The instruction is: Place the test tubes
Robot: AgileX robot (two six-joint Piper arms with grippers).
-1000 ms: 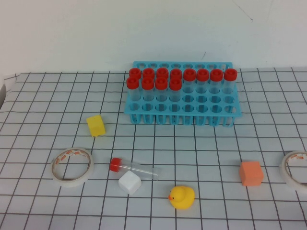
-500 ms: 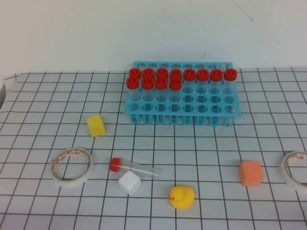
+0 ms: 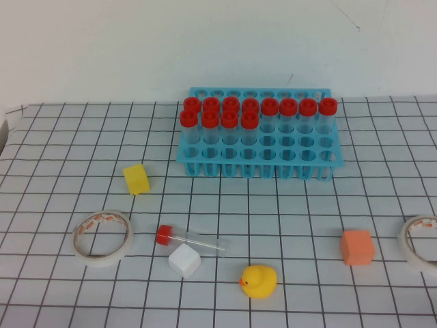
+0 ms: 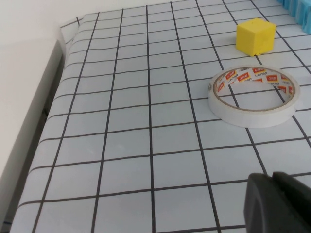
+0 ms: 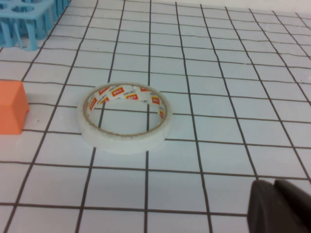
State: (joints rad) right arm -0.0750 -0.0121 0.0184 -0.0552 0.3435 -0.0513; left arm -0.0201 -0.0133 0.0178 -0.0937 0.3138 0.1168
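I am watching the worktop (image 3: 61,137) from the high view, and neither arm is showing there. The loose test tube (image 3: 188,238) is lying on its side toward the near left. Its red cap is pointing to the robot's left and its clear body is running along the far edge of the white cube (image 3: 184,260), so close that I cannot tell whether they are touching. The yellow duck (image 3: 259,281) is sitting just to the right of that cube. The blue rack (image 3: 259,147) is standing well apart at the far middle. It is carrying twelve capped tubes (image 3: 250,106): one row of eight, and four more in the row in front at the rack's left end. The yellow cube (image 3: 136,178) is sitting between the rack and the left tape roll (image 3: 102,236). The orange cube (image 3: 358,247) and the right tape roll (image 3: 418,239) are lying at the near right.

The left gripper (image 4: 273,194) is hanging low over the worktop's left side, near the left tape roll with the yellow cube beyond it. Its fingers are pressing together and holding nothing. The right gripper (image 5: 274,199) is hanging near the right tape roll, with the orange cube and a corner of the rack beyond. Its fingers are likewise closing on nothing.
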